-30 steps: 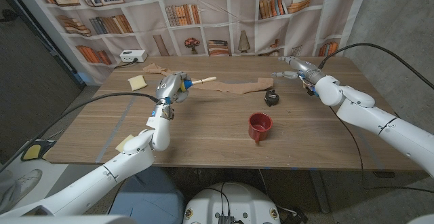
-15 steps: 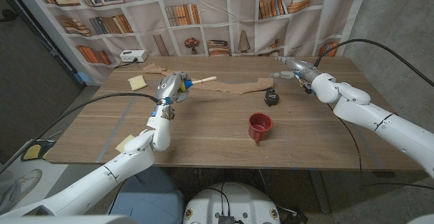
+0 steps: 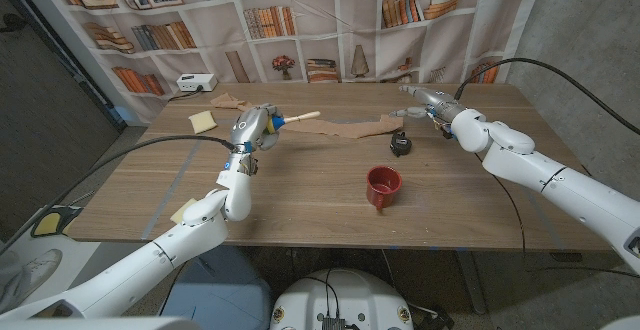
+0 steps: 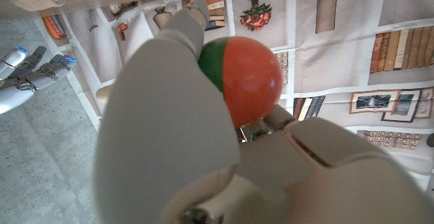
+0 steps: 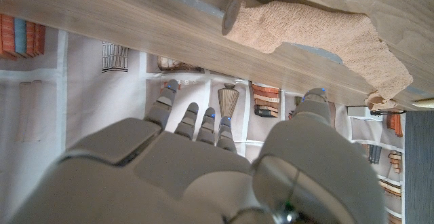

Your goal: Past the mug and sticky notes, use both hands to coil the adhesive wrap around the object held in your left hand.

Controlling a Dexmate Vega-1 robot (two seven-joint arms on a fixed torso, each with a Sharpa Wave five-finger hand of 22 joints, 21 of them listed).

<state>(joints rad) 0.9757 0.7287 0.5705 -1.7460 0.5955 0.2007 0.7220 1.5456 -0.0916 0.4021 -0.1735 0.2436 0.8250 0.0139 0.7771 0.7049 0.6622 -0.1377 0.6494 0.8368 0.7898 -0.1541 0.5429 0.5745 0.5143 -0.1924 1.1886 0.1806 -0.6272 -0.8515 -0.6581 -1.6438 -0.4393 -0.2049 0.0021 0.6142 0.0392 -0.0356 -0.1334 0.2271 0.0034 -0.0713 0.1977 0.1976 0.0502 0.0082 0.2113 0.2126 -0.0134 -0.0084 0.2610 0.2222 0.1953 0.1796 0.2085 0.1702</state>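
Tan adhesive wrap [image 3: 355,127] lies lengthwise across the table, roll end rightward.

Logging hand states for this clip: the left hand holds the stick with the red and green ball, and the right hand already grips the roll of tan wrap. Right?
Not quite. The left hand does hold the stick with the red and green ball, but the right hand is empty, fingers apart, above the table. The roll of tan wrap lies untouched on the wood, as the right wrist view shows.
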